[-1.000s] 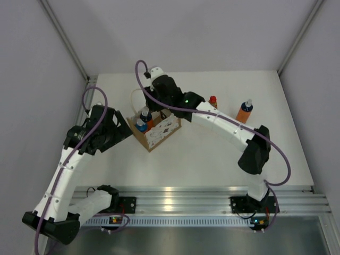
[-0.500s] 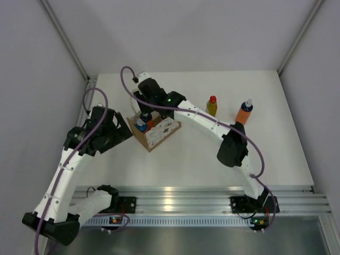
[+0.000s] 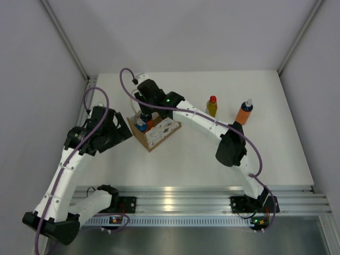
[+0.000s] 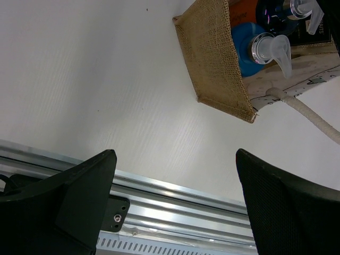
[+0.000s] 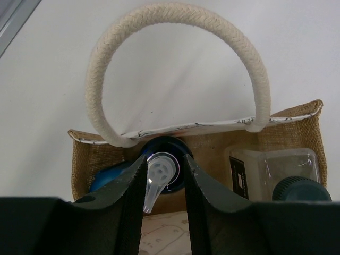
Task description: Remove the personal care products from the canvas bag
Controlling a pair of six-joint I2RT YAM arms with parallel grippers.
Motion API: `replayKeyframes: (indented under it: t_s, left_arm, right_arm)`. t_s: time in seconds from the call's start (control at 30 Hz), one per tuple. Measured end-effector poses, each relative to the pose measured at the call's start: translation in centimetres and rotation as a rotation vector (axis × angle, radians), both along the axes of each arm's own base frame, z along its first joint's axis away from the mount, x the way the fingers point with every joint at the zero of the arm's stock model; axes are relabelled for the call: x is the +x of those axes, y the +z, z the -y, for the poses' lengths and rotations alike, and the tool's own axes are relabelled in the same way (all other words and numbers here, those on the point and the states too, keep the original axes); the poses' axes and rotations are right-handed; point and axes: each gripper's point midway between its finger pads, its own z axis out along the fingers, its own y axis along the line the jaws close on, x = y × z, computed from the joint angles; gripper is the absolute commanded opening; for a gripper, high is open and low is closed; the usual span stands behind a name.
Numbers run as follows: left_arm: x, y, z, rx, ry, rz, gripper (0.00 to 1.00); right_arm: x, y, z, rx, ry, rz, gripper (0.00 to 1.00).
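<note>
The canvas bag (image 3: 162, 133) stands left of the table's middle, with its cream loop handle (image 5: 175, 21) up. My right gripper (image 3: 145, 110) reaches into it. In the right wrist view its fingers (image 5: 127, 191) press close on both sides of the clear pump head of a blue-topped orange bottle (image 5: 162, 170). A second blue-topped bottle (image 5: 109, 178) and the clear bottle with dark cap (image 5: 289, 172) stand beside it in the bag. The yellow bottle with red cap (image 3: 212, 106) and another orange bottle (image 3: 244, 112) stand on the table to the right. My left gripper (image 4: 175, 156) is wide open and empty, left of the bag (image 4: 212, 58).
An aluminium rail (image 3: 196, 199) runs along the table's near edge and also shows in the left wrist view (image 4: 175, 196). Grey walls close in the left, back and right sides. My right arm (image 3: 212, 125) spans the table between the bag and the two standing bottles.
My right arm has moved lower over the bag, uncovering the yellow bottle. In the last half second it hardly moved. The left arm stayed still.
</note>
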Motion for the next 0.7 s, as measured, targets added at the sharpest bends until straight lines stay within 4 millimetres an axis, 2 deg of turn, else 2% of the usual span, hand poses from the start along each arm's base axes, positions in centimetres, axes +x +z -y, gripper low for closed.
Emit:
replayKeyframes:
  t_s: [0.17, 0.33, 0.4, 0.5, 0.57, 0.6, 0.7]
  left_arm:
    - [0.1, -0.2, 0.0, 0.008, -0.003, -0.007, 0.98]
    - [0.1, -0.2, -0.1, 0.013, -0.007, -0.007, 0.98]
    - [0.1, -0.2, -0.1, 0.017, -0.008, -0.007, 0.98]
    - [0.1, -0.2, -0.2, 0.022, -0.01, -0.007, 0.98]
    - [0.1, -0.2, -0.2, 0.025, -0.011, -0.006, 0.98]
    - [0.1, -0.2, -0.3, 0.026, -0.011, -0.007, 0.98]
    - [0.2, -0.3, -0.3, 0.032, -0.012, -0.009, 0.98]
  right_arm:
    - [0.0, -0.6, -0.1, -0.005, 0.0, -0.008, 0.3]
    - [0.1, -2.1, -0.4, -0.023, 0.002, -0.024, 0.25]
    - [0.1, -2.2, -0.4, -0.025, 0.001, -0.024, 0.22]
    - [0.2, -2.2, -0.4, -0.026, -0.002, -0.021, 0.1]
    - [0.2, -2.2, -0.3, -0.027, -0.002, -0.021, 0.11]
    - [0.2, -2.2, -0.3, -0.027, -0.002, -0.021, 0.23]
    - [0.2, -2.2, -0.3, -0.027, -0.005, -0.02, 0.26]
